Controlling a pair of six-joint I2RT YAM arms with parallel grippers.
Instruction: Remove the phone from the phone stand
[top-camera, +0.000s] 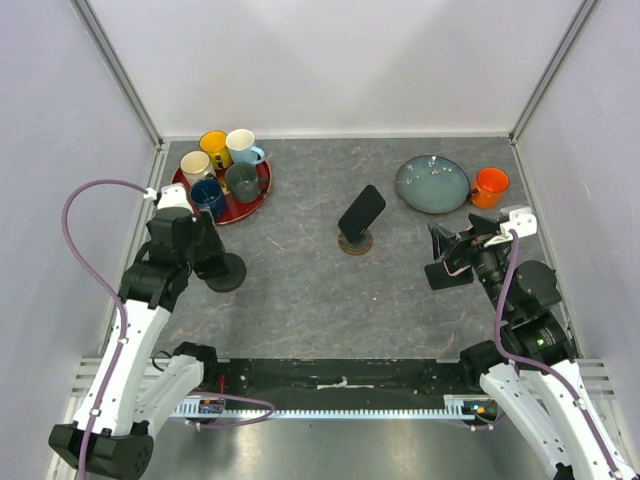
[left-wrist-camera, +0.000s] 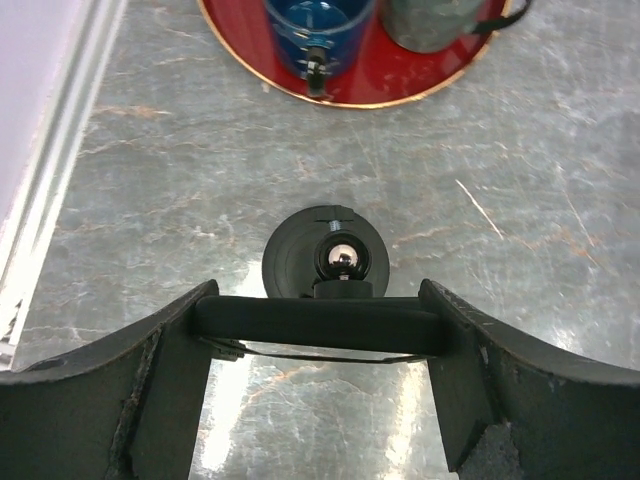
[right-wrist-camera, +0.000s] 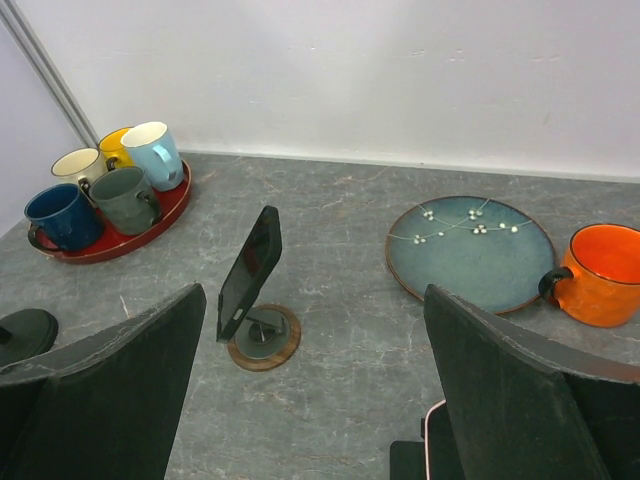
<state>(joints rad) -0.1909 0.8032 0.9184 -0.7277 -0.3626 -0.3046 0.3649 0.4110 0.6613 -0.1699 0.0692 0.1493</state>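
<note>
A black phone (top-camera: 362, 210) leans tilted on a round wooden-rimmed stand (top-camera: 355, 243) at the table's middle; both show in the right wrist view, phone (right-wrist-camera: 250, 270) and stand (right-wrist-camera: 264, 338). My right gripper (top-camera: 442, 252) (right-wrist-camera: 312, 300) is open and empty, well right of and nearer than that stand. My left gripper (top-camera: 212, 255) (left-wrist-camera: 318, 312) holds a flat black bar-shaped object (left-wrist-camera: 318, 325), seen edge-on like a phone, just in front of a black round stand (left-wrist-camera: 290, 255) with a shiny ball joint (left-wrist-camera: 343, 260).
A red tray (top-camera: 250, 205) with several mugs stands at the back left. A blue-green plate (top-camera: 432, 184) and an orange mug (top-camera: 489, 186) are at the back right. A dark, pink-edged object (right-wrist-camera: 430, 445) lies under my right gripper. Walls enclose the table.
</note>
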